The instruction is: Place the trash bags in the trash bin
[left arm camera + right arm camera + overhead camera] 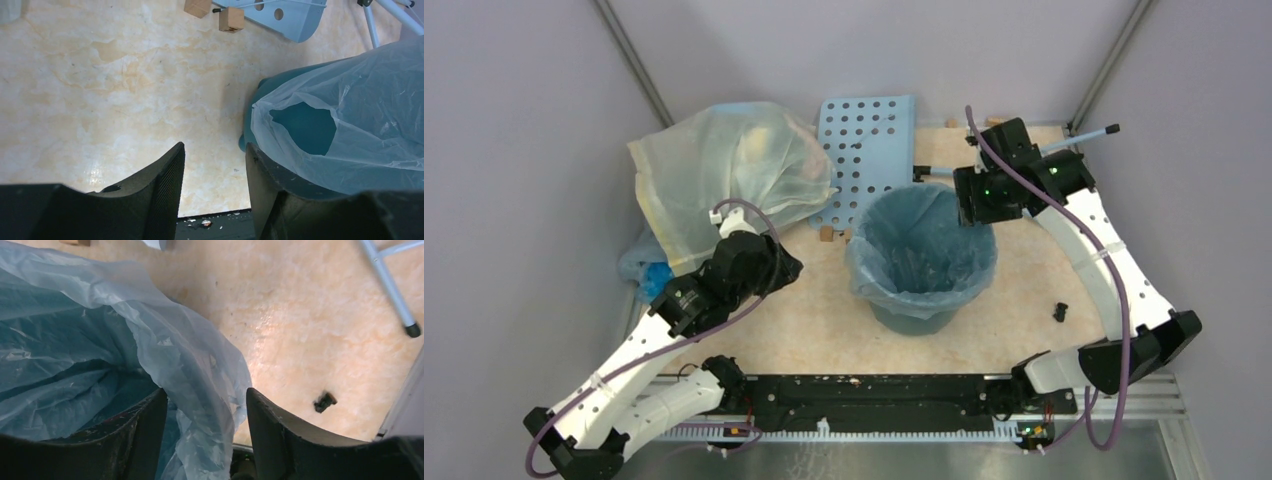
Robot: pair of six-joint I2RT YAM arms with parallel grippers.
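The dark teal trash bin (914,318) stands at the table's middle. The pale blue trash bag (921,255) lines it, its edge folded out over the rim. My left gripper (789,262) is open and empty, well above the table just left of the bin. In the left wrist view the gripper (215,152) faces the bin (305,127), where the bag (370,125) has a gap baring the teal wall. My right gripper (972,210) is open over the bin's far right rim. In the right wrist view a loose fold of the bag (175,340) hangs between its open jaws (206,397).
A large yellowish bag with stuff inside (724,170) lies at the back left. A light blue perforated panel (864,150) lies behind the bin, with small wooden blocks (826,233) at its edge. A small black piece (1060,311) lies right of the bin. A thin rod (1079,140) sits at the back right.
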